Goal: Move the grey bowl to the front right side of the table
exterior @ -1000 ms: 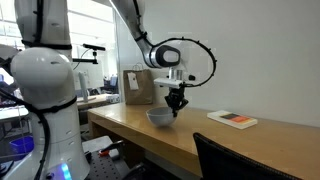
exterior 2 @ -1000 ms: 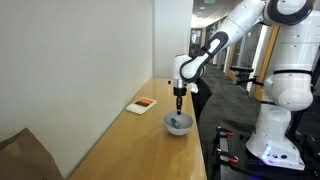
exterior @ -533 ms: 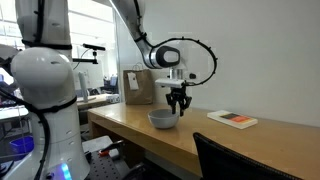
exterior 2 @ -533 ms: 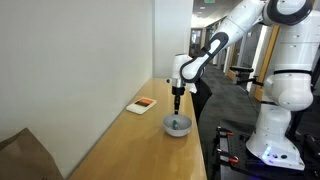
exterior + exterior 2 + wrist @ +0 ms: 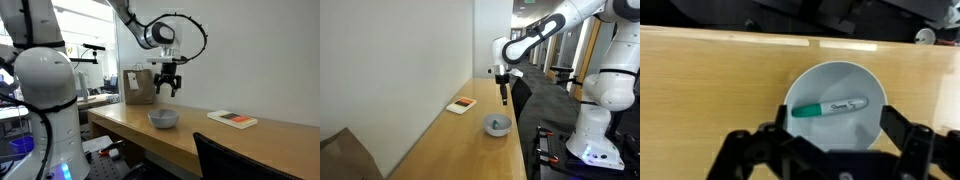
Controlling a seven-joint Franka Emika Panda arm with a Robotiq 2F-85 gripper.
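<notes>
Lifted clear since a second ago, fingers (image 5: 160, 88) now spread open, empty, well above grey bowl (image 5: 163, 119); bowl set down on table (image 5: 255, 141) near front edge, green marker (image 5: 830, 106) inside; placement likely finished.

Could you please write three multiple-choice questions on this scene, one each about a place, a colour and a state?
1. Where does the marker lie?
A. on the floor
B. inside the grey bowl
C. in a drawer

2. What colour is the marker's cap end?
A. green
B. red
C. black

3. How is the gripper?
A. shut on the bowl's rim
B. shut on the marker
C. open, above the bowl

Answers:
1 B: the wrist view shows the marker inside the bowl.
2 A: the cap end is green in the wrist view.
3 C: in an exterior view the fingers are spread, with a clear gap down to the bowl.
</notes>
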